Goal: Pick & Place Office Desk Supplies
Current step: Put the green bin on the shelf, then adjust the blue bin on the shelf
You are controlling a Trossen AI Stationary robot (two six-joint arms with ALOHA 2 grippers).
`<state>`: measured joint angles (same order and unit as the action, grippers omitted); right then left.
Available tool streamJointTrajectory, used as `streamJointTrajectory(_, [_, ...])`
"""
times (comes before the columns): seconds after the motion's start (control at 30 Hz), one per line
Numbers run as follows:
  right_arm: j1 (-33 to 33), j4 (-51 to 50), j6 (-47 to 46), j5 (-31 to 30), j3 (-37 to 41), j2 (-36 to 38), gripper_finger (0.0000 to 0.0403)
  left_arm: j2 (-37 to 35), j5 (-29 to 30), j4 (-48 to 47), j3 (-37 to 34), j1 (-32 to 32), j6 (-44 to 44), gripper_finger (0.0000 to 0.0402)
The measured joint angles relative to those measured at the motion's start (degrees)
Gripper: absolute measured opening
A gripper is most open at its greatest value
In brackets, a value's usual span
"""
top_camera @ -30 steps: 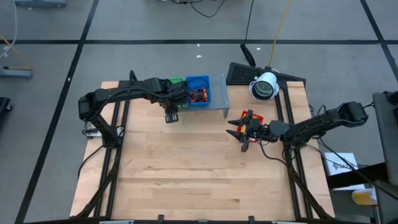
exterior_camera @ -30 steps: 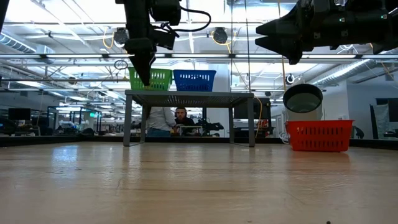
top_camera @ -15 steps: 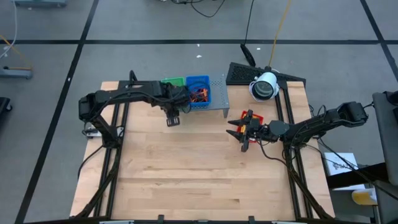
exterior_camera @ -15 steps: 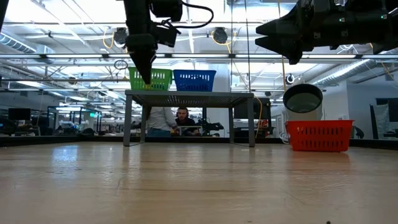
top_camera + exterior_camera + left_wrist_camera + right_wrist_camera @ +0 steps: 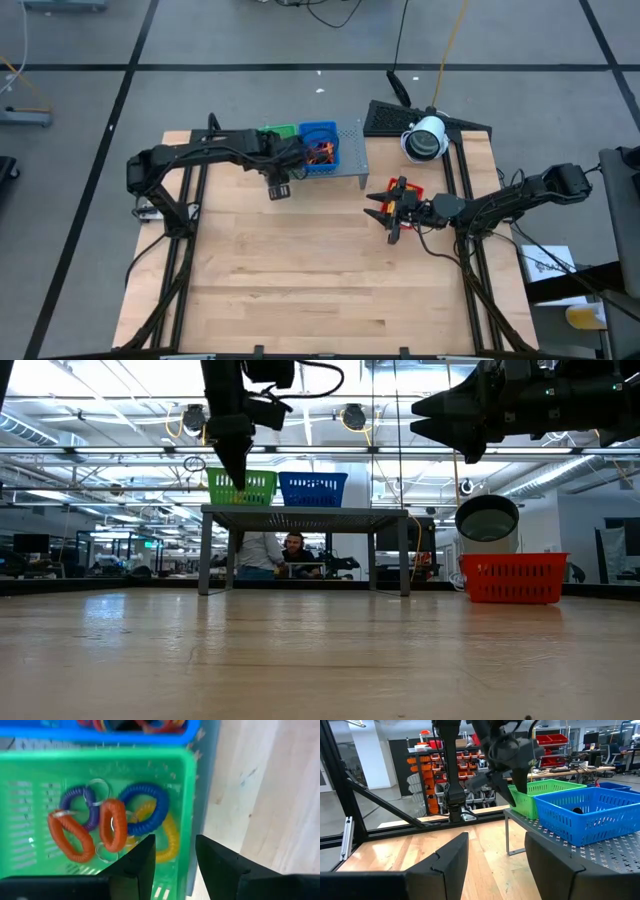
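A green tray (image 5: 185, 795) stands on the grey perforated shelf (image 5: 350, 160) at the table's far side. It holds coiled rings: orange (image 5: 67, 837), purple (image 5: 80, 805), blue (image 5: 147, 807) and yellow (image 5: 170, 837). The blue tray (image 5: 322, 143) beside it holds orange-red rubber bands (image 5: 318, 153). My left gripper (image 5: 175, 865) points down over the green tray's near part, open and empty; it also shows in the low view (image 5: 237, 468). My right gripper (image 5: 382, 215) hovers open and empty by the red tray (image 5: 408, 190), above the table (image 5: 425, 415). Something yellow shows in the red tray.
The shelf stands on legs (image 5: 205, 550) above the wooden table (image 5: 300, 270). A white round device (image 5: 425, 138) and a black pad (image 5: 385, 118) sit at the far right. The red tray rests on the table (image 5: 513, 578). People sit in the room behind (image 5: 290, 550).
My left gripper has edged a little toward the table's right edge above the green tray, still pointing down and open. The right arm has kept still.
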<state>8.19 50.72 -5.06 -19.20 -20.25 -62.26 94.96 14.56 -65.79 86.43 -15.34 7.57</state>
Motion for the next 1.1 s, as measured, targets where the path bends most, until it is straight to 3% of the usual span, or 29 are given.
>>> streamJointTrajectory(0.4, [0.00, 0.00, 0.02, 0.00, 0.00, 0.00, 0.0185, 0.00, -0.97, -0.99, 12.37, 3.94, -1.01, 0.0149])
streamJointTrajectory(0.6, [-0.04, -0.02, 0.00, -0.03, 0.00, 0.00, 0.0185, -0.04, 1.79, 10.93, 15.35, 2.74, -1.94, 0.0122])
streamJointTrajectory(0.8, [-0.04, 0.02, 0.00, -0.06, 0.00, 0.00, 0.0185, 0.81, -10.47, 18.78, 15.36, -4.10, -3.99, 0.0012])
streamJointTrajectory(1.1, [-1.53, -0.06, -1.72, -0.02, 0.00, -0.02, 0.0185, 2.34, -27.52, 27.07, 15.39, -14.09, -9.50, 0.0006])
